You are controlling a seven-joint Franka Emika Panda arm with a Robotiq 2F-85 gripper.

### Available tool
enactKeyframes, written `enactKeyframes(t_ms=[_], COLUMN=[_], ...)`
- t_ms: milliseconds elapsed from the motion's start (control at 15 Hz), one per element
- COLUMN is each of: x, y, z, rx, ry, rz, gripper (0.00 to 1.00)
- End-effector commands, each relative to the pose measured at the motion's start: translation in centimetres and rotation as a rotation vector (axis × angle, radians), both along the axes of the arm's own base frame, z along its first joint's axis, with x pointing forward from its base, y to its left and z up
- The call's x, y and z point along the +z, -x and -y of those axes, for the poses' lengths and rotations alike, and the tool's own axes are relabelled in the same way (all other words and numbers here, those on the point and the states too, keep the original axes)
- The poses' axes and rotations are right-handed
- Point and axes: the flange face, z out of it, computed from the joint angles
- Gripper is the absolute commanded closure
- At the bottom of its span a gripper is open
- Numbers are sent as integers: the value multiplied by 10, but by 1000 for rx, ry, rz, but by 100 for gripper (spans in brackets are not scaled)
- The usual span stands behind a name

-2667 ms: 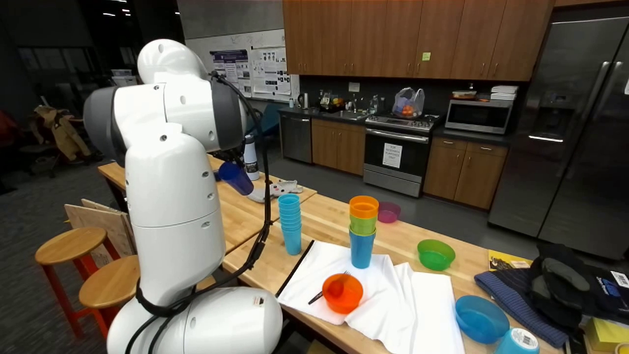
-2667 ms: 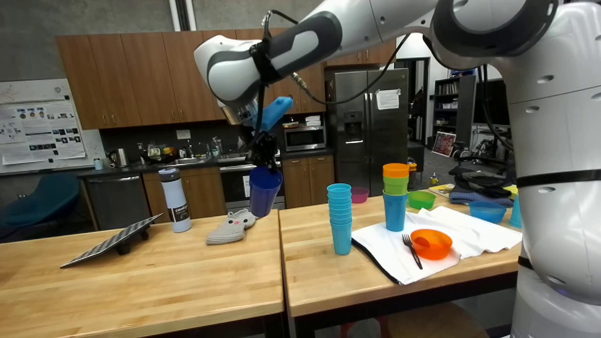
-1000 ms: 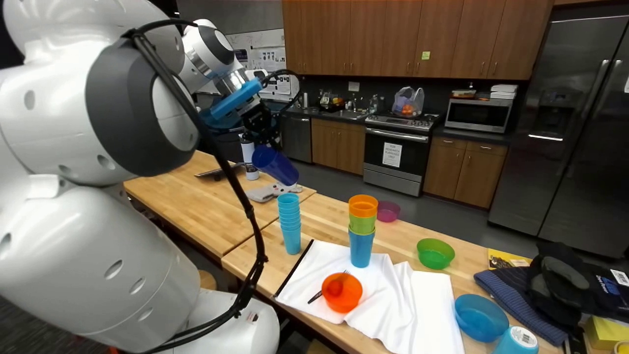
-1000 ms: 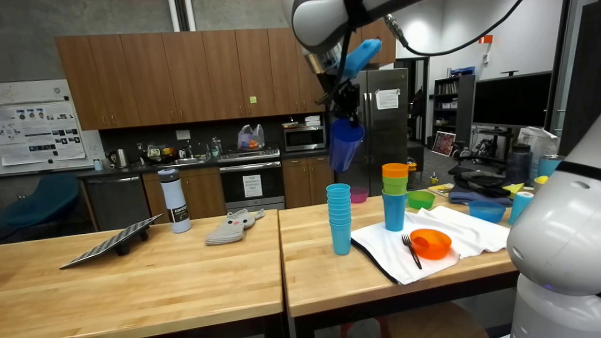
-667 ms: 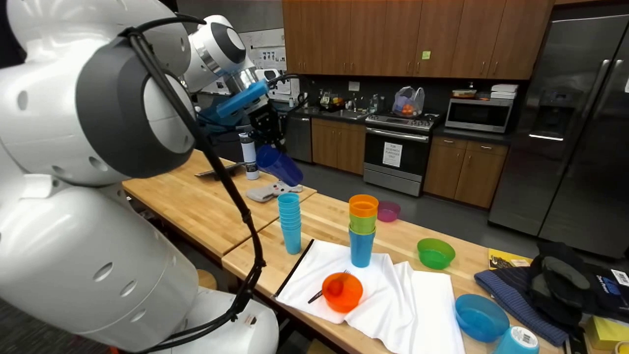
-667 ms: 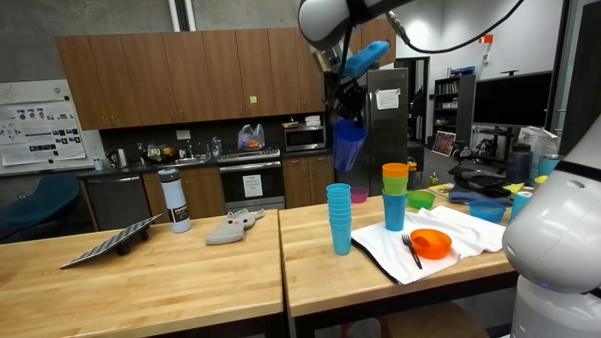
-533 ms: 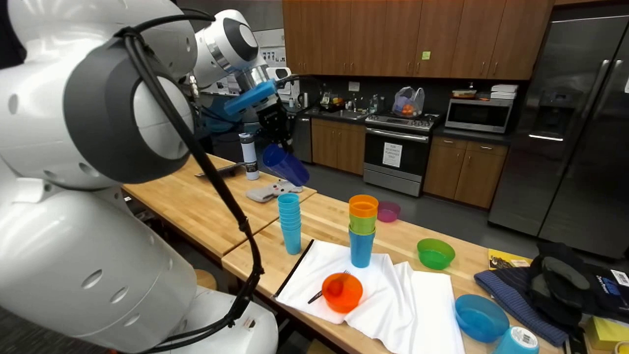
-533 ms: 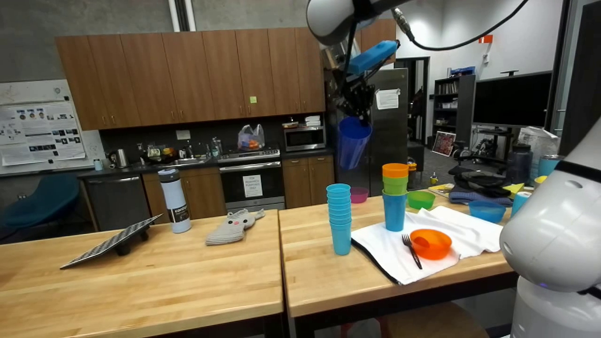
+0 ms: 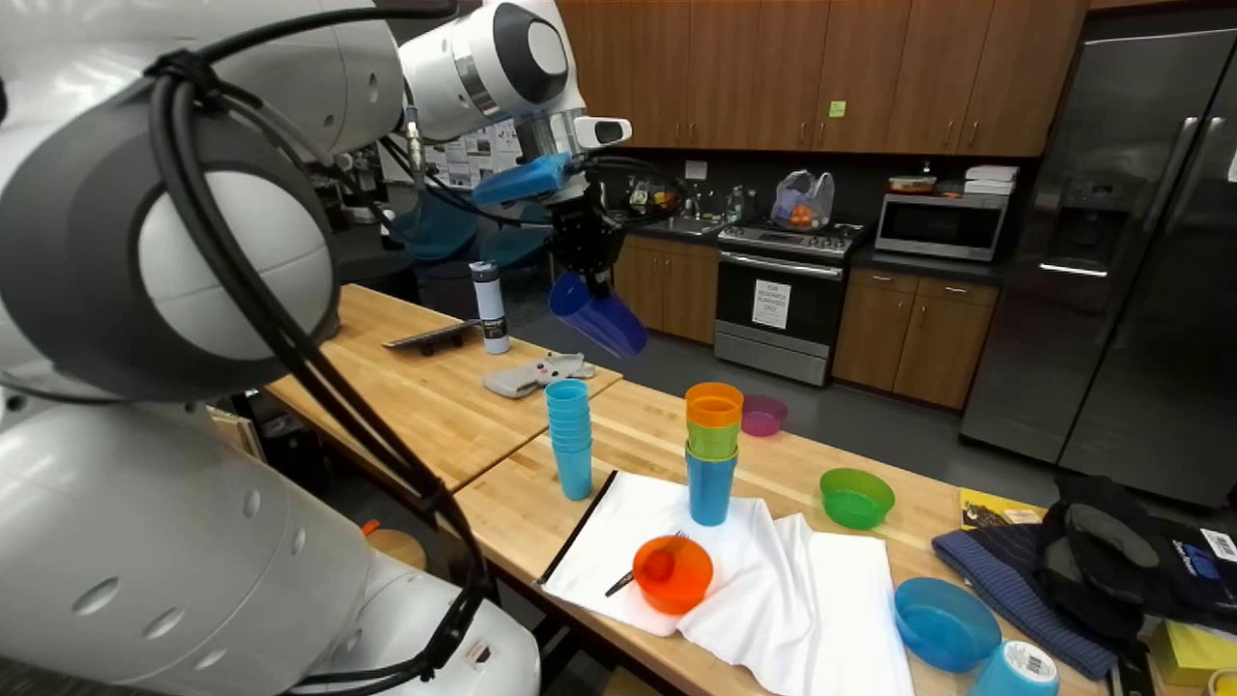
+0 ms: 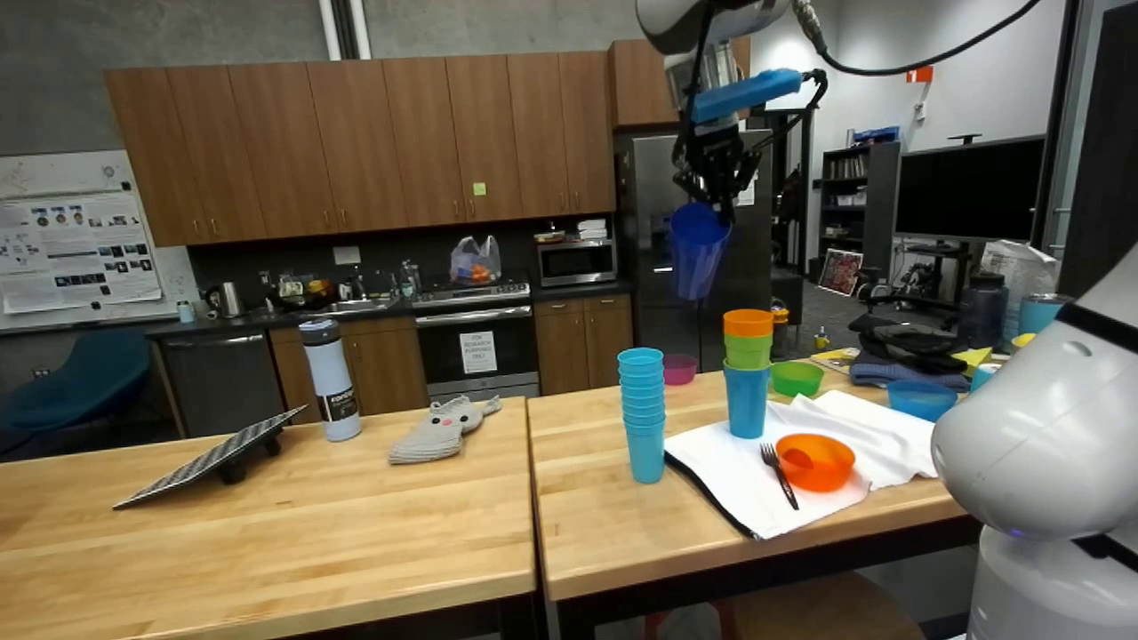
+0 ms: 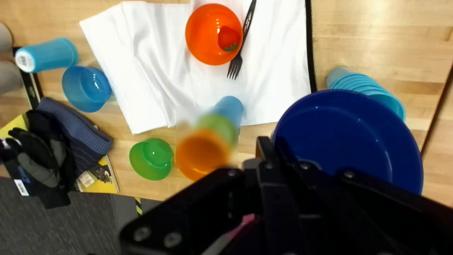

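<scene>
From the left in an exterior view, a flask (image 10: 332, 382) and a grey knitted toy (image 10: 437, 433) rest on the left table (image 10: 356, 533); a stack of light blue cups (image 10: 644, 413) stands on the right table (image 10: 613, 533). What has just changed is the dark blue cup (image 10: 694, 262), which has swung across from the toy's side and now hangs in the air between that stack and the mixed stack (image 10: 748, 391), above their tops in both exterior views; I take it as a carry well under way, with nothing set down. The gripper (image 10: 725, 212) is pinched tight on that cup's rim (one finger seems to sit inside). Further right come a fork (image 10: 779, 476) and an orange bowl (image 10: 816, 467) on a white towel (image 10: 876, 436), a green bowl (image 10: 797, 380) behind them, then a blue bowl (image 10: 922, 400). The exterior views give the cup's tilt, mouth upward, while the wrist view alone looks down into it. That view also shows a red strawberry (image 11: 227, 38) with a green top lying in the orange bowl, only a darker patch from outside. The flask and toy are missing there, and the mixed stack is blurred.
</scene>
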Motion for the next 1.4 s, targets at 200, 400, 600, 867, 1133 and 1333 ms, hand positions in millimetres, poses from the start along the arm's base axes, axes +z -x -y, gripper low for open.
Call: enactKeyframes(t_ms=[200, 400, 600, 867, 1133, 1333], x=[1, 0, 4, 3, 0, 0], y=[-4, -4, -13, -29, -41, -43], z=[7, 1, -1, 6, 29, 50], rx=[-93, -58, -115, -259, -427, -555], ry=[-54, -62, -204, -378, -473, -525], rz=[27, 13, 20, 37, 73, 91], gripper=[96, 99, 99, 99, 99, 99])
